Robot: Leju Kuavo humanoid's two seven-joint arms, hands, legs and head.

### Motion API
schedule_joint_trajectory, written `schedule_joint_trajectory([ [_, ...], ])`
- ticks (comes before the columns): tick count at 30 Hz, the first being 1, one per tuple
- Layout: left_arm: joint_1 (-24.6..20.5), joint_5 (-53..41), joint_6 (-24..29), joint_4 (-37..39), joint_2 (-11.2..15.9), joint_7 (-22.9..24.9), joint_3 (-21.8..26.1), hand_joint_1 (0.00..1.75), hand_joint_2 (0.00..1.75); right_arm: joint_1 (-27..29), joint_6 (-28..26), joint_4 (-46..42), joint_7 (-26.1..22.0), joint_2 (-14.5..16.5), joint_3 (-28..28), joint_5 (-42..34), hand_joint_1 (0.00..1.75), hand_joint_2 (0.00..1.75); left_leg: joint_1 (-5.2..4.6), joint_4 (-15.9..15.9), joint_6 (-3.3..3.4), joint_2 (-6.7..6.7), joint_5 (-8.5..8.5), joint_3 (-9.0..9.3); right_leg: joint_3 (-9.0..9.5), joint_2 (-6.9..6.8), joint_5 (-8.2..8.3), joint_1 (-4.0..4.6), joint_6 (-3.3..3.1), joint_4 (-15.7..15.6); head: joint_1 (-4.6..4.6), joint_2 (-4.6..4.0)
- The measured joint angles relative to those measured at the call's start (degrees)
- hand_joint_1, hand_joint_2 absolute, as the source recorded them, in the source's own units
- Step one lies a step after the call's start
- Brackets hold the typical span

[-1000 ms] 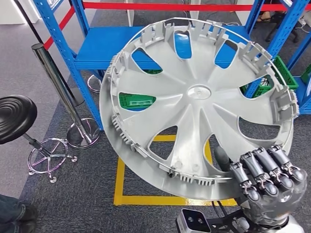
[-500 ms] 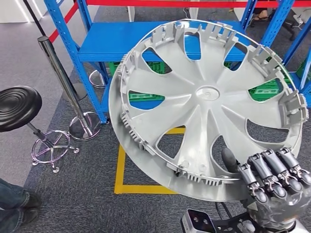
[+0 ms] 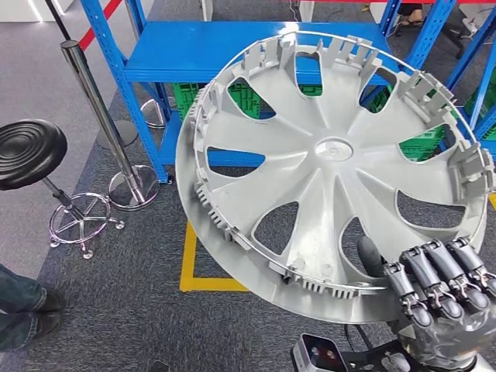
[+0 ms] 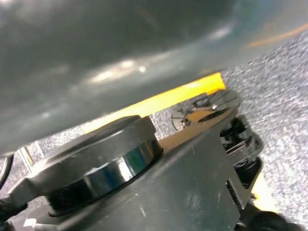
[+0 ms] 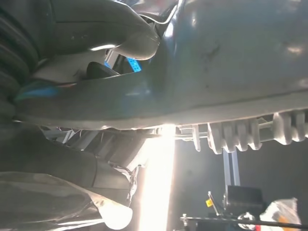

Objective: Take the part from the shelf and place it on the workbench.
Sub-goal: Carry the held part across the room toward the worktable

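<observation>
The part is a large silver wheel cover with cut-out spokes and clips along its rim. In the head view it hangs tilted in the air in front of me, its inner side toward the camera. My right hand grips its near right rim, dark fingers curled over the edge. In the right wrist view the thumb presses against the cover's grey underside. The left wrist view has a blurred grey surface above carpet and a yellow floor line.
A blue shelf stands behind the cover, with green crates under it. At the left are a chrome barrier post and a black stool. A yellow floor marking lies below. A person's shoe shows at lower left.
The whole picture has shifted: shelf, post and stool sit higher in the head view, so the camera moved. The wheel cover stays in my right hand's grip.
</observation>
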Motion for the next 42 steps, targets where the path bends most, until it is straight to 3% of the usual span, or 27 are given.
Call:
schedule_joint_trajectory([
  [2,-0.10,-0.02,0.00,0.00,-0.03,0.00,0.00,0.00,0.00,-0.11,0.00,-0.01,0.01,0.00,-0.01,0.00,1.75,1.75,0.31,0.77,-0.48,-0.03,0.55,-1.20,3.48,0.00,1.15,-0.43,0.55,-4.12,0.02,0.00],
  [3,-0.16,-0.08,0.02,0.00,-0.06,0.00,0.00,0.00,0.00,-0.21,0.00,-0.08,0.03,0.00,-0.03,0.00,1.75,1.75,0.47,1.39,-1.08,-0.07,1.49,-2.29,6.08,0.03,0.64,-0.42,0.25,-8.14,0.15,0.01],
  [4,-0.13,-0.32,0.02,0.01,-0.08,0.04,-0.08,0.00,0.00,-0.34,0.00,-0.16,0.15,0.05,-0.09,0.01,1.75,1.75,0.65,4.04,-1.95,-0.13,-0.38,-3.64,7.75,-0.06,0.60,-0.42,-0.66,-11.87,0.09,0.01],
  [6,-0.07,-0.93,-0.01,0.02,-0.09,0.11,-0.25,0.00,0.00,-0.53,0.00,-0.31,0.41,0.15,-0.20,0.03,1.75,1.75,0.79,11.73,-3.34,-0.21,-6.23,-5.68,7.80,-0.31,0.51,0.03,-2.96,-15.81,-0.08,0.00],
  [7,-0.07,-1.21,-0.05,0.02,-0.08,0.15,-0.34,0.00,0.00,-0.60,0.00,-0.31,0.52,0.22,-0.23,0.04,1.75,1.75,0.84,16.19,-3.62,-0.23,-9.82,-6.04,6.52,-0.47,1.76,0.10,-3.57,-15.65,-0.28,-0.01],
  [8,-0.19,-1.32,-0.09,0.02,-0.08,0.15,-0.37,0.00,0.00,-0.66,0.00,-0.31,0.53,0.24,-0.24,0.06,1.75,1.75,0.82,18.47,-3.52,-0.24,-10.10,-5.68,5.62,-0.51,2.49,0.23,-3.62,-15.46,-0.31,-0.01],
  [9,-0.29,-1.38,-0.14,0.02,-0.08,0.15,-0.39,0.00,0.00,-0.75,0.00,-0.31,0.54,0.26,-0.24,0.07,1.75,1.75,0.78,19.08,-3.30,-0.25,-9.14,-4.65,4.58,-0.52,3.22,0.38,-3.63,-15.23,-0.32,0.00],
  [11,-0.49,-1.52,-0.22,0.02,-0.09,0.15,-0.43,0.00,0.00,-0.88,0.00,-0.31,0.61,0.29,-0.24,0.09,1.75,1.75,0.54,14.54,-2.42,-0.30,-6.35,0.03,2.50,-0.50,4.58,0.63,-3.59,-14.84,-0.33,0.00],
  [13,-0.79,-1.61,-0.09,0.02,-0.08,0.15,-0.46,0.00,0.00,-0.96,0.00,-0.31,0.72,0.30,-0.24,0.09,1.75,1.75,0.12,6.19,-1.35,-0.36,-6.73,5.82,1.26,-0.51,5.69,0.78,-3.20,-14.71,-0.30,0.00],
  [15,-1.03,-1.69,0.23,0.02,-0.17,0.16,-0.50,0.00,0.00,-1.06,0.00,-0.31,0.85,0.31,-0.23,0.09,1.75,1.75,-0.39,1.56,-0.82,-0.39,-8.01,8.20,0.76,-0.70,6.69,0.57,-2.42,-14.92,-0.29,0.00],
  [17,-0.94,-1.86,0.46,0.02,-0.40,0.22,-0.69,0.00,0.00,-1.11,0.00,-0.31,0.96,0.31,-0.21,0.09,1.75,1.75,-0.53,0.59,-0.48,-0.35,-7.14,7.91,0.45,-0.77,7.22,0.29,-1.64,-15.11,-0.29,0.00],
  [18,-0.88,-1.96,0.52,0.02,-0.49,0.27,-0.86,0.00,0.00,-1.11,0.00,-0.31,1.00,0.30,-0.20,0.09,1.75,1.75,-0.46,0.30,-0.17,-0.30,-6.45,7.59,-0.01,-0.65,6.48,0.25,-1.35,-14.46,-0.25,0.00],
  [20,-0.86,-2.07,0.57,0.02,-0.71,0.37,-1.19,0.00,0.00,-1.09,0.00,-0.31,1.05,0.29,-0.20,0.09,1.75,1.75,-0.30,0.03,0.29,-0.19,-5.12,6.50,-1.99,-0.27,2.49,0.20,-0.96,-9.70,-0.02,0.00],
  [22,-0.85,-2.15,0.57,0.02,-0.95,0.39,-1.33,0.00,0.00,-1.07,0.00,-0.30,1.05,0.28,-0.20,0.09,1.75,1.75,-0.40,0.17,0.48,-0.16,-3.97,4.94,-4.21,-0.09,-2.05,0.21,-0.62,-2.29,0.17,0.00],
  [23,-0.81,-2.20,0.57,0.02,-1.02,0.40,-1.36,0.00,0.00,-1.04,0.00,-0.30,1.05,0.28,-0.20,0.09,1.75,1.75,-0.44,0.28,0.47,-0.15,-3.43,4.14,-4.37,-0.08,-3.09,0.21,-0.51,-0.14,0.20,0.00],
  [24,-0.78,-2.22,0.56,0.02,-1.05,0.41,-1.37,0.00,0.00,-1.02,0.00,-0.29,1.05,0.28,-0.20,0.09,1.75,1.75,-0.46,0.43,0.40,-0.15,-2.94,3.41,-3.40,-0.08,-3.05,0.21,-0.45,-0.21,0.21,0.00],
  [25,-0.76,-2.24,0.54,0.02,-1.06,0.41,-1.37,0.00,0.00,-1.01,0.00,-0.28,1.04,0.28,-0.20,0.09,1.75,1.75,-0.44,0.64,0.28,-0.15,-2.57,2.78,-1.15,-0.09,-2.06,0.20,-0.46,-2.77,0.23,0.00],
  [27,-0.75,-2.15,0.51,0.02,-1.06,0.32,-1.37,0.00,0.00,-1.08,0.00,-0.28,0.94,0.28,-0.20,0.09,1.75,1.75,-0.53,1.35,-0.10,-0.17,-2.09,1.78,4.68,-0.11,-0.03,0.26,-0.71,-11.02,0.27,0.00],
  [29,-0.71,-2.00,0.70,0.02,-1.15,0.14,-1.37,0.00,0.00,-1.08,0.00,-0.31,0.84,0.29,-0.20,0.09,1.75,1.75,-0.69,1.98,-0.61,-0.18,-1.80,1.19,7.52,-0.03,0.55,0.43,-1.46,-15.77,0.21,0.00],
  [32,-0.59,-1.94,1.09,0.02,-1.43,0.04,-1.37,0.00,0.00,-1.04,0.00,-0.32,0.81,0.31,-0.20,0.09,1.75,1.75,-0.54,2.26,-1.54,-0.21,-1.42,0.93,7.26,-0.04,1.14,0.56,-2.76,-16.13,0.20,0.00],
  [33,-0.54,-1.93,1.13,0.02,-1.48,0.04,-1.37,0.00,0.00,-1.07,0.00,-0.33,0.78,0.31,-0.20,0.09,1.75,1.75,-0.45,2.97,-1.92,-0.25,-2.08,0.61,7.24,-0.12,1.49,0.48,-3.20,-16.20,0.11,0.00],
  [35,-0.45,-1.93,1.14,0.02,-1.51,0.03,-1.36,0.00,0.00,-1.11,0.00,-0.33,0.72,0.31,-0.20,0.10,1.75,1.75,-0.17,7.77,-2.69,-0.34,-5.69,-1.30,6.96,-0.28,2.26,0.27,-3.81,-16.30,-0.23,0.00],
  [37,-0.32,-1.93,1.14,0.02,-1.52,0.01,-1.36,0.00,0.00,-1.09,0.00,-0.33,0.72,0.31,-0.20,0.11,1.75,1.75,0.15,15.49,-3.28,-0.35,-9.97,-4.12,6.28,-0.28,2.87,0.27,-3.93,-16.23,-0.49,0.00],
  [38,-0.25,-1.92,1.14,0.02,-1.51,-0.01,-1.36,0.00,0.00,-1.08,0.00,-0.33,0.72,0.31,-0.20,0.11,1.75,1.75,0.29,18.07,-3.44,-0.35,-10.90,-4.87,5.91,-0.27,3.10,0.26,-3.87,-16.18,-0.50,0.00],
  [39,-0.20,-1.91,1.14,0.02,-1.51,-0.01,-1.36,0.00,0.00,-1.07,0.00,-0.33,0.71,0.31,-0.20,0.11,1.75,1.75,0.43,18.59,-3.51,-0.35,-10.71,-4.66,5.62,-0.26,3.28,0.25,-3.78,-16.12,-0.51,0.00],
  [40,-0.17,-1.90,1.14,0.02,-1.50,-0.02,-1.36,0.00,0.00,-1.07,0.00,-0.33,0.70,0.31,-0.20,0.11,1.75,1.75,0.55,16.82,-3.51,-0.35,-9.51,-3.37,5.43,-0.24,3.42,0.24,-3.67,-16.06,-0.51,0.00],
  [42,-0.18,-1.89,1.14,0.02,-1.48,-0.05,-1.36,0.00,0.00,-1.10,0.00,-0.33,0.72,0.31,-0.20,0.11,1.75,1.75,0.68,8.86,-3.28,-0.38,-6.14,1.16,5.25,-0.23,3.60,0.25,-3.36,-15.94,-0.50,0.00],
])
